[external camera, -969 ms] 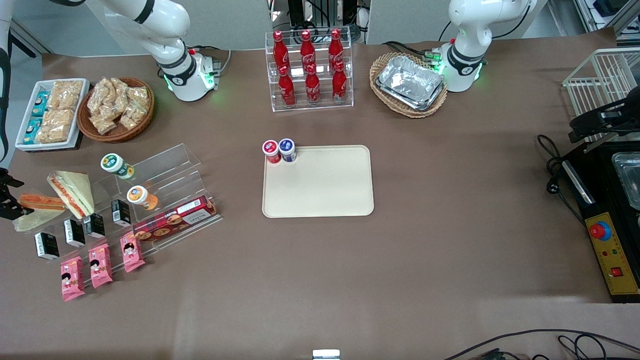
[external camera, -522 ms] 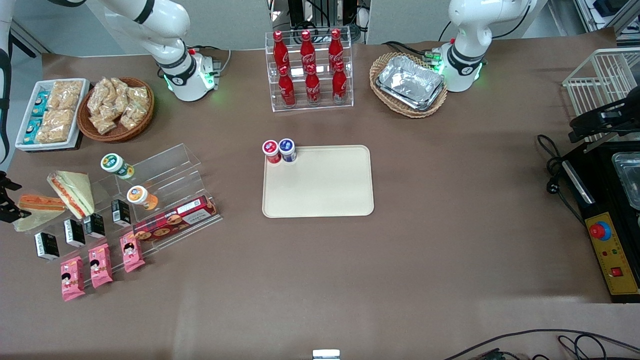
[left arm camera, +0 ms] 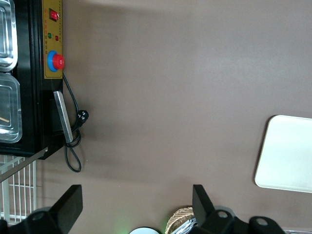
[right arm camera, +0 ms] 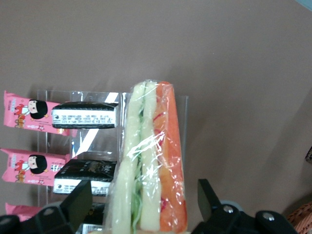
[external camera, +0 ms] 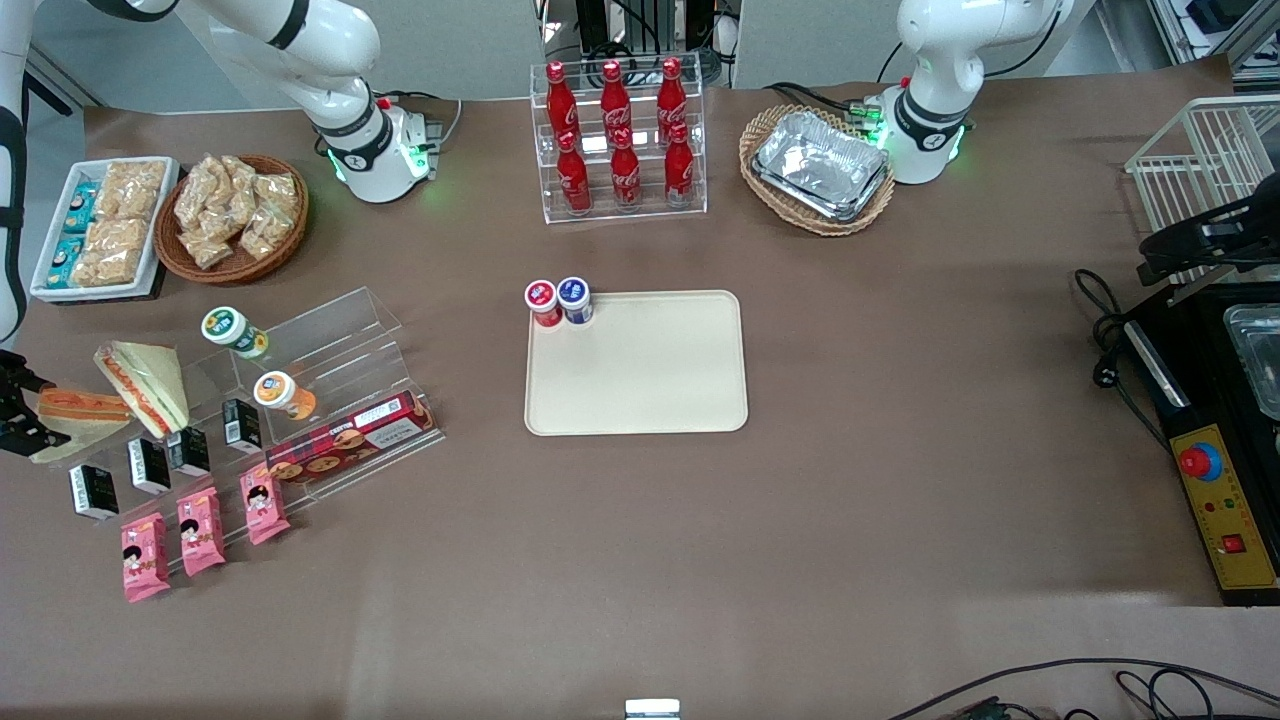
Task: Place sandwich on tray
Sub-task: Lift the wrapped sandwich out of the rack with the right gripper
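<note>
Our claw (external camera: 14, 405) is open over the sandwich (external camera: 75, 412) at the worktop's (external camera: 900, 500) working-arm end, well apart from the tray (external camera: 640, 390).

Front view high, overlooking whole table; wrist views close, downward; tray (external camera: 636, 363) shared with left wrist

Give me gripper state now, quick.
Gripper: at the working arm's end of the table, over the sandwich; open; whether starting to close cannot be told.
</note>
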You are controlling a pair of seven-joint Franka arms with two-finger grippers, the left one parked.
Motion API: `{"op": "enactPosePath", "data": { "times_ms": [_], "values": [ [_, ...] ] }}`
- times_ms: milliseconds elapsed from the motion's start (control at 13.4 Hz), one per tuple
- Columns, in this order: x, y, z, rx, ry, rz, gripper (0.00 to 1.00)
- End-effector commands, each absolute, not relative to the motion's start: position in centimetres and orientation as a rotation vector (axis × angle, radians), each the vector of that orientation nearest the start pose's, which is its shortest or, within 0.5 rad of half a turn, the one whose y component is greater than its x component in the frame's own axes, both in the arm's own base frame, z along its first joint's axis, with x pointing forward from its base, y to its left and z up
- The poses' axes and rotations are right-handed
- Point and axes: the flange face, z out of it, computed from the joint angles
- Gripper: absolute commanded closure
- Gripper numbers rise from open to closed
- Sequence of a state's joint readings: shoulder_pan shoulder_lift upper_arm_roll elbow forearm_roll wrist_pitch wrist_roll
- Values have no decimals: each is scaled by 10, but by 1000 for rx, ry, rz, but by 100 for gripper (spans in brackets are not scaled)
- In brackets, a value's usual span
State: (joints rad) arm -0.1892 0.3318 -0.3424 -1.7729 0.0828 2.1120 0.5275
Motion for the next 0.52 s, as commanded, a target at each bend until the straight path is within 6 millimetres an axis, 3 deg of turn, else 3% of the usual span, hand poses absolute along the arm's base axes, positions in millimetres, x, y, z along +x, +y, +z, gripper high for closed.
{"op": "enactPosePath", "data": {
  "times_ms": [0,149,298,447],
  "values": [
    [565,-309,385,-2725,1583,-64,30],
    [565,-309,386,-2757,1526,-66,51],
    [566,-311,391,-2764,1513,-75,58],
    [569,-310,397,-2781,1472,-83,59]
  ]
}}
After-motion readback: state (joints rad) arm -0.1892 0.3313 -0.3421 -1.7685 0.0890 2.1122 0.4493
